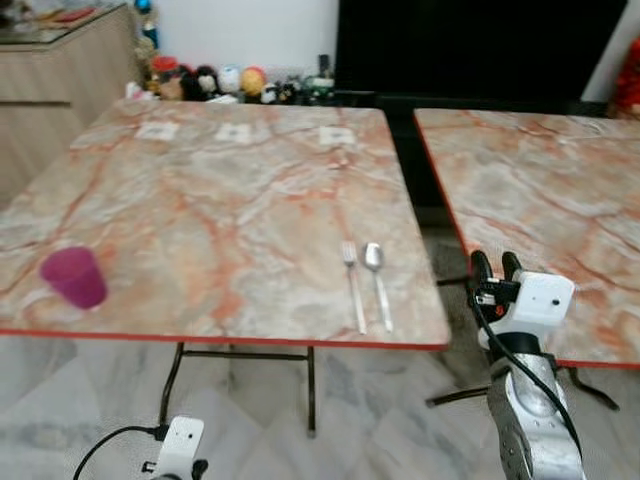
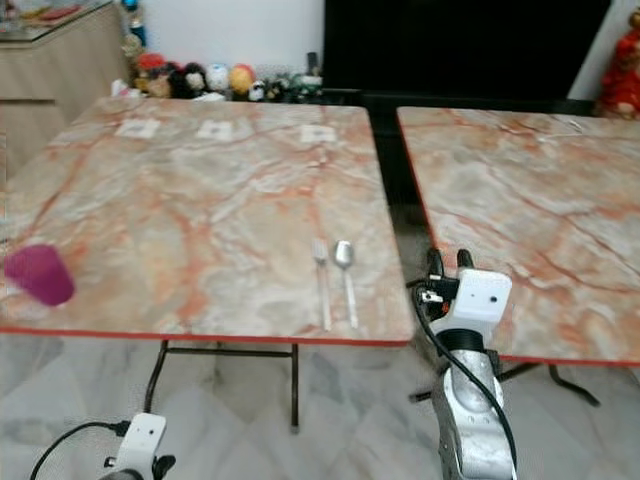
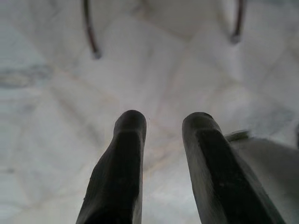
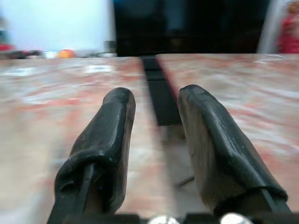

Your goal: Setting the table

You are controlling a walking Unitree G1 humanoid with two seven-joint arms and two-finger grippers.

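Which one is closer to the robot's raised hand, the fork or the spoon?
The spoon. It lies on the right of the fork, on the side toward the right hand, which is up in the gap between the two tables.

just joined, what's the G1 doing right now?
Setting the table, nothing in hand. A fork and spoon lie side by side near the front edge of the left marble table, with a purple cup at its front left corner. The right gripper is raised, open and empty, in the gap between the two tables. The left gripper hangs low over the floor, also open.
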